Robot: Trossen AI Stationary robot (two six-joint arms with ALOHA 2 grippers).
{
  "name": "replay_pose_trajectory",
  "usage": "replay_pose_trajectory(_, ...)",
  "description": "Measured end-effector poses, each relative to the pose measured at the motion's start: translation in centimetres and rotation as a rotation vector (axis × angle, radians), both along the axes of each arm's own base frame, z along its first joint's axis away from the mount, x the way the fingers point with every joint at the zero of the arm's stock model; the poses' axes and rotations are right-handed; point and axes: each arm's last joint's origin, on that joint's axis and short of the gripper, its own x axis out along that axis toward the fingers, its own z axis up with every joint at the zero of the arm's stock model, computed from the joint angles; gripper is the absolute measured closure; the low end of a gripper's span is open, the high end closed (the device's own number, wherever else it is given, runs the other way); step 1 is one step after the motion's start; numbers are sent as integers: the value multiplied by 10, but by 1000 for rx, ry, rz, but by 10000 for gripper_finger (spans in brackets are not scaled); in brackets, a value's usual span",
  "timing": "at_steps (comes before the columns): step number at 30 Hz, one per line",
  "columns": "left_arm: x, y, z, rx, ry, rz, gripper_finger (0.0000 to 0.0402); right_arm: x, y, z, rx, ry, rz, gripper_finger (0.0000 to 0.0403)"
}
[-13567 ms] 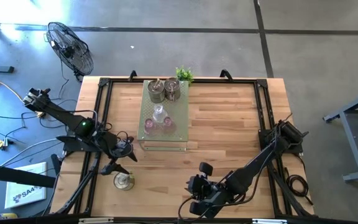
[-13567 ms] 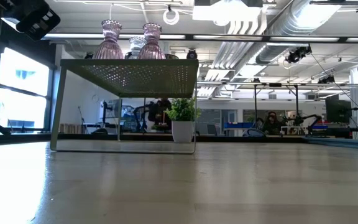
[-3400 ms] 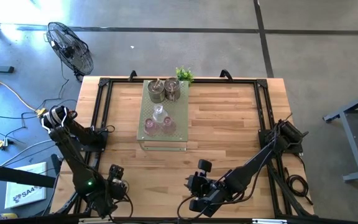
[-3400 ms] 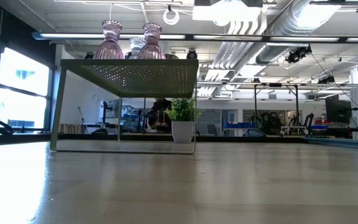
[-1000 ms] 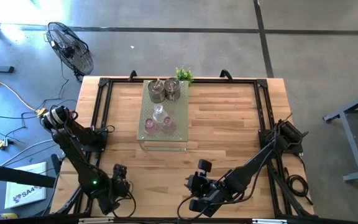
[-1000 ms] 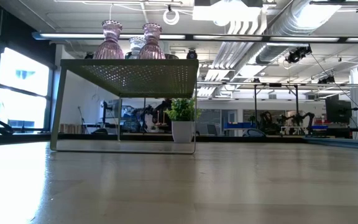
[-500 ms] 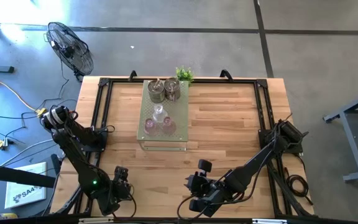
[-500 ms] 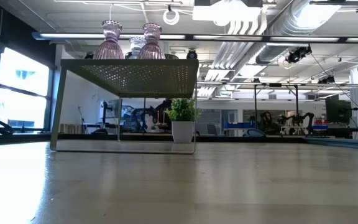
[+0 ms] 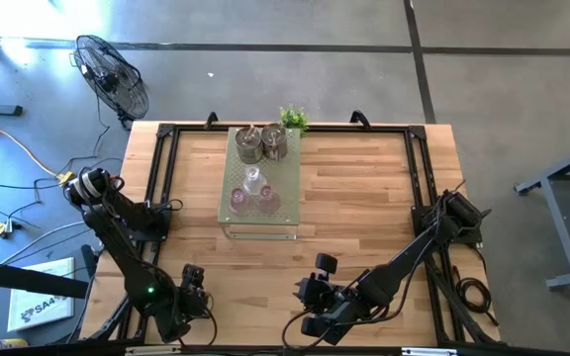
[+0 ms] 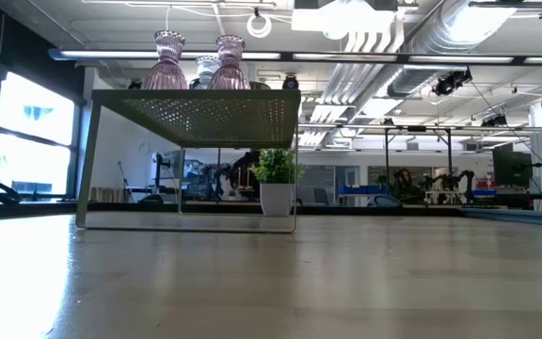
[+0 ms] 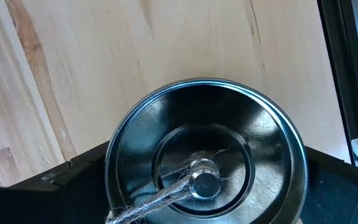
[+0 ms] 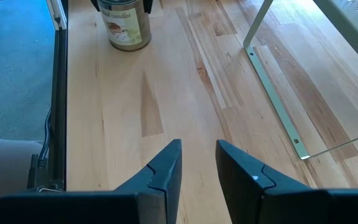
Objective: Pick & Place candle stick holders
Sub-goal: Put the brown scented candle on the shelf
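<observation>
metal holder [image 11: 207, 177] between left claw [image 9: 192, 290] fingers

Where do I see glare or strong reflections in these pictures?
Low view: window light glares on the tabletop at left. Left wrist view: the metal candle holder shows bright ring reflections inside. High view: bright glare on the floor at the top left.
</observation>
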Motion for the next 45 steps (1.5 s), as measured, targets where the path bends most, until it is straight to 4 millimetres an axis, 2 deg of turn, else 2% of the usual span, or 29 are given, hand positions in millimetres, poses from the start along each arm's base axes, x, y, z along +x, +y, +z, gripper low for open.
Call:
replay_pose_trajectory(19, 0, 2, 0, 18, -17, 68, 18, 0, 0, 0, 0, 0, 0, 309)
replay_pose_trajectory(25, -1, 4, 0, 26, -18, 141, 47, 0, 0, 0, 0, 0, 0, 309)
replay_pose_trajectory(33, 0, 5, 4, 60, -29, 148, 47, 0, 0, 0, 0, 0, 0, 309)
replay_pose_trajectory(36, 1, 4, 17, 75, -25, 150, 47, 0, 0, 0, -1, 0, 0, 309)
replay_pose_trajectory(39, 4, 1, 38, 117, -71, 97, 47, 0, 0, 0, -12, -11, -8, 309)
replay_pose_trajectory(42, 8, -3, 68, 137, -136, 41, 47, 2, 1, 3, -33, -46, -6, 309)
replay_pose_trajectory(45, 7, 2, 99, 189, -168, 34, 47, 4, 2, 5, -45, -66, 16, 309)
